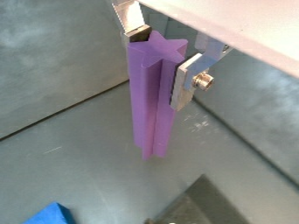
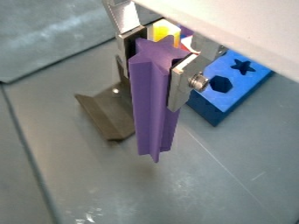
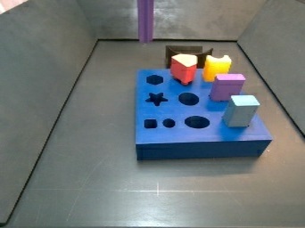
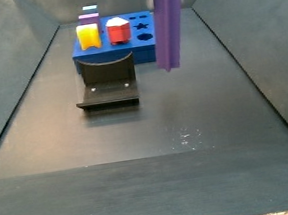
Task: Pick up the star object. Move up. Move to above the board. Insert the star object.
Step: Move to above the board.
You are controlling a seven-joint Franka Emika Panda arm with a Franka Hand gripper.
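Observation:
My gripper (image 1: 162,54) is shut on the top of the star object (image 1: 149,105), a tall purple star-section prism hanging upright, clear of the floor. Both wrist views show it between the silver fingers (image 2: 179,85). In a side view the star object (image 3: 146,20) hangs high beyond the far edge of the blue board (image 3: 197,147), and the gripper is cut off above that view. In a side view the prism (image 4: 167,25) hangs to the side of the board (image 4: 99,53). The star hole (image 3: 155,80) lies open at the board's far left.
Red (image 3: 183,68), yellow (image 3: 217,67), lilac (image 3: 229,86) and light blue (image 3: 243,110) pegs stand on the board's right side. The dark fixture (image 4: 107,84) stands on the floor beside the board, off to one side of the star object (image 2: 105,114). Grey walls enclose the floor.

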